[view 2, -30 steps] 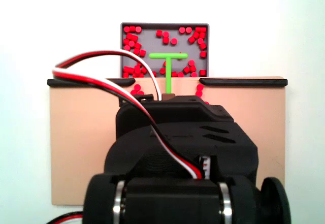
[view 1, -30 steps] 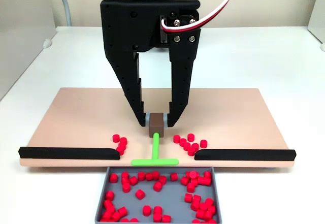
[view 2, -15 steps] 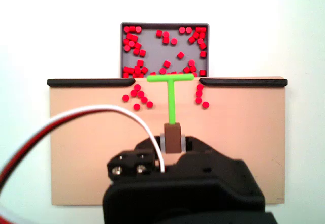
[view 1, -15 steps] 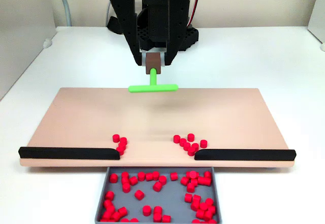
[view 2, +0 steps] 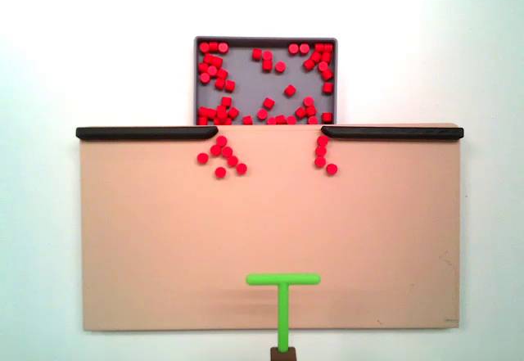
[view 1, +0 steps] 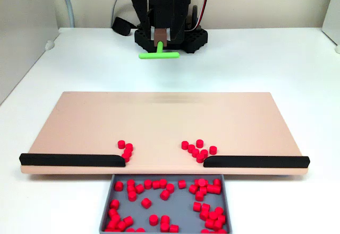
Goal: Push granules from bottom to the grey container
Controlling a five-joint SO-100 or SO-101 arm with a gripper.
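In a fixed view we see the fingers (view 1: 160, 36) pinched on the brown block atop the green pusher (view 1: 159, 54), which hangs beyond the far edge of the board (view 1: 159, 120), above the white desk (view 1: 265, 59). Another fixed view, from above, cuts the block at its lower edge, and the pusher's bar (view 2: 283, 279) overlaps the board. Most granules (view 2: 264, 83) lie in the grey tray (view 2: 246, 74); two small clusters (view 1: 198, 150) sit on the board beside the black strips (view 1: 69, 159). The tray's near end is cropped in the front view
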